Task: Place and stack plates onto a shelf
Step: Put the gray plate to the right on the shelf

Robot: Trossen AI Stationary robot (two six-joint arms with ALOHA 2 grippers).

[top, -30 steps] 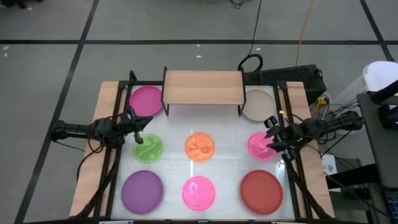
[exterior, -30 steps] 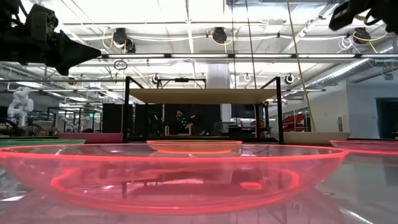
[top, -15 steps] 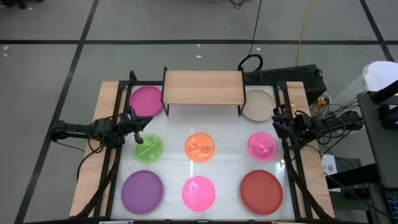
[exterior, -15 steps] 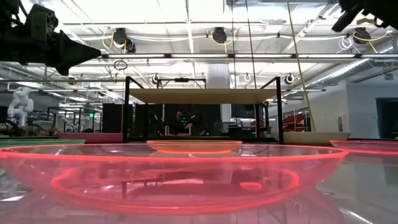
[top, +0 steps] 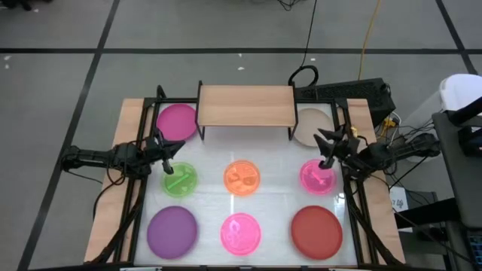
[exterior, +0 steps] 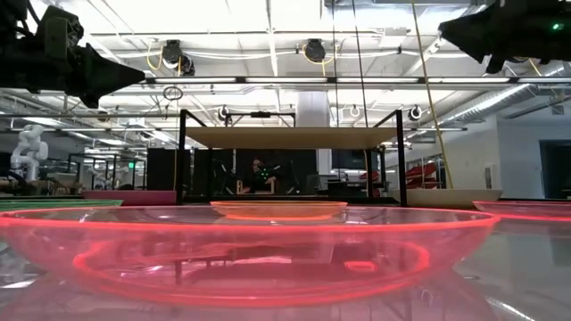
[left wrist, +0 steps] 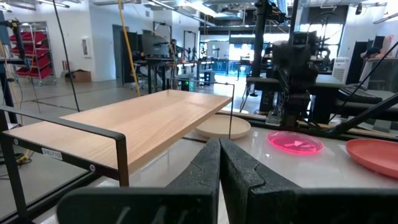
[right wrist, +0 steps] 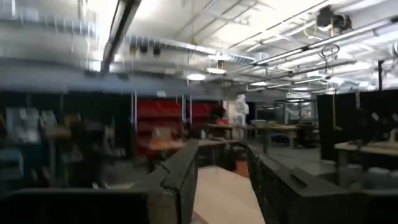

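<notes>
The light-wood shelf (top: 246,105) stands at the table's far middle on thin black legs, with its board bare. Eight plates lie flat on the white top: magenta (top: 177,122), beige (top: 311,126), green (top: 180,181), orange (top: 242,176), pink (top: 316,178), purple (top: 172,230), a second pink (top: 240,232) and red (top: 316,232). My left gripper (top: 172,149) hovers shut between the magenta and green plates, its fingers together (left wrist: 219,163). My right gripper (top: 322,148) hangs open (right wrist: 221,179) in the air between the beige and right pink plates, touching nothing.
Dark arm bases and wood strips line the table's left and right edges. A black cable (top: 303,75) and equipment lie beyond the far edge. The near pink plate (exterior: 250,254) fills the low view's foreground. Bare white top separates the plates.
My right gripper first drew back from over the right pink plate toward the table's right edge. It then swung out again toward the far left and now sits by the beige plate's near side. The left arm and all plates have kept still.
</notes>
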